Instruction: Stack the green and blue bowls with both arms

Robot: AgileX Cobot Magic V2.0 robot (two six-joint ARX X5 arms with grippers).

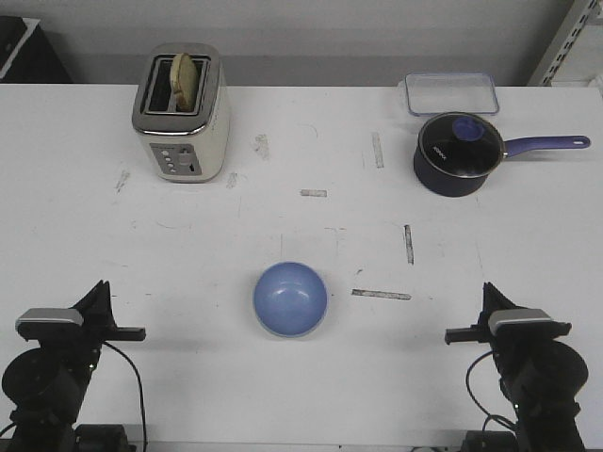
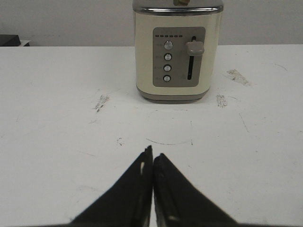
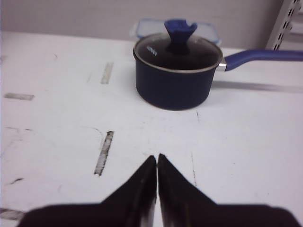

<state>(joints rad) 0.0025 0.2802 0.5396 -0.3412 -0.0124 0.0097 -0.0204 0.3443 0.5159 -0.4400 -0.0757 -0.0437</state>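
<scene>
The light blue bowl (image 1: 290,298) sits upright on the white table, near its front middle. No green bowl shows in any view. My left gripper (image 1: 102,284) is shut and empty at the front left, well left of the bowl. In the left wrist view (image 2: 152,154) its tips meet over bare table. My right gripper (image 1: 490,287) is shut and empty at the front right, well right of the bowl. In the right wrist view (image 3: 157,157) its tips also meet over bare table.
A cream toaster (image 1: 181,113) with bread in a slot stands at the back left; it also shows in the left wrist view (image 2: 176,52). A navy saucepan (image 1: 459,153) with a glass lid stands at the back right, a clear container (image 1: 451,93) behind it.
</scene>
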